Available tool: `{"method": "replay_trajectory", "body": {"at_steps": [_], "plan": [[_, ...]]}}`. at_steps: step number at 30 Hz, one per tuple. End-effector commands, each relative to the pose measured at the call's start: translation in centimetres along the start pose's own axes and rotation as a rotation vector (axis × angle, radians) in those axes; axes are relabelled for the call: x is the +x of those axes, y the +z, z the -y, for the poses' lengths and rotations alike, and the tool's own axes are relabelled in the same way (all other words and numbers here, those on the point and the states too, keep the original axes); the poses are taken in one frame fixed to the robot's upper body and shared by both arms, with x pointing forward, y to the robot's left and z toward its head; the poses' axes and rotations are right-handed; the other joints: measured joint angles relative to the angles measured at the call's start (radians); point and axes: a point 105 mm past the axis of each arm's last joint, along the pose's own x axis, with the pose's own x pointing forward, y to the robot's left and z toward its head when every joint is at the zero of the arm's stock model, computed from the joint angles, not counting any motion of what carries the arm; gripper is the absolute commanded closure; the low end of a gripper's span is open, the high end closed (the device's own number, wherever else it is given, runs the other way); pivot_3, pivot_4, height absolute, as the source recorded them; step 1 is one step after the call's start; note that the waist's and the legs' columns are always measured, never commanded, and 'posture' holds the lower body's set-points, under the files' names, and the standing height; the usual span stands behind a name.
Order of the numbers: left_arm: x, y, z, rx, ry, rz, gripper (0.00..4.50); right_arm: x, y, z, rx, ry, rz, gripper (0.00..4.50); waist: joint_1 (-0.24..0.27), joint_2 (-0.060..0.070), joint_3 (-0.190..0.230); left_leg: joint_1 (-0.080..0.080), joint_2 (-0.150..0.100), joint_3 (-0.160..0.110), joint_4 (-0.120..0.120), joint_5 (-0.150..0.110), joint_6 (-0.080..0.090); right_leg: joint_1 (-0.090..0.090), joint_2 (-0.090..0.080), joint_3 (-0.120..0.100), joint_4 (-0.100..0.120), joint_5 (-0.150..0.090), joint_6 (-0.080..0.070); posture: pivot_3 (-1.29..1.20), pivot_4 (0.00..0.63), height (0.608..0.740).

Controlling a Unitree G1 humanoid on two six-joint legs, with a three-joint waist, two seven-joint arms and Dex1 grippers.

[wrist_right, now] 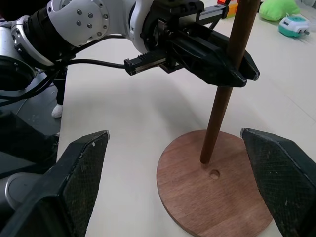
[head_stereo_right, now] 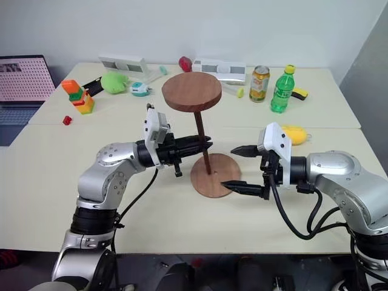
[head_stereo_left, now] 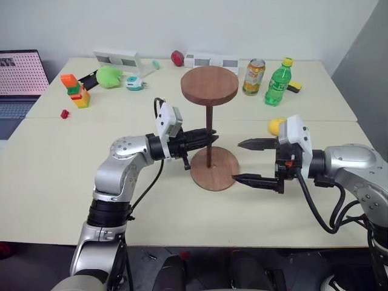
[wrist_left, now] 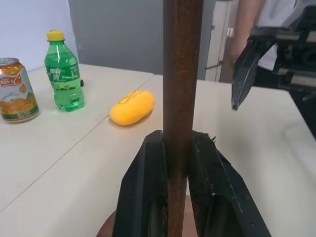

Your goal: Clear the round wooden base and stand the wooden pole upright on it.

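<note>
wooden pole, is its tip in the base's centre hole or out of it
Out. In the right wrist view the wooden pole rests on the round wooden base beside the open centre hole, upright with a slight lean, left claw shut on it.

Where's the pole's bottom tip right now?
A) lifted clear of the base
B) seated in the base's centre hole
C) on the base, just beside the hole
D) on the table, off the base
C: in the right wrist view the pole meets the base next to the open hole, while the left gripper is shut on the shaft.
</note>
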Motion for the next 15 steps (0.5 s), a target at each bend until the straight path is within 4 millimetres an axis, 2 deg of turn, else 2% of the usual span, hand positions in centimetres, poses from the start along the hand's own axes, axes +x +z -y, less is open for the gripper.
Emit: {"method": "replay_trajectory", "body": {"at_steps": [1, 15], "plan": [[0.3, 0.8, 0.4, 0.026, -0.012, 0.041, 4.25, -0.2, 0.9, -0.1, -0.048, -0.004, 0.015, 0.0, 0.0, 0.0, 0.0, 0.0, 0.0, 0.0, 0.0, 0.0, 0.0, 0.0, 0.0, 0.0, 0.0, 0.0, 0.0, 0.0, 0.15, 0.74], [1.4, -1.2, 0.6, 0.043, -0.034, 0.011, 4.25, -0.5, 0.8, -0.3, -0.041, -0.028, 0.012, 0.0, 0.0, 0.0, 0.0, 0.0, 0.0, 0.0, 0.0, 0.0, 0.0, 0.0, 0.0, 0.0, 0.0, 0.0, 0.0, 0.0, 0.15, 0.74]]}}
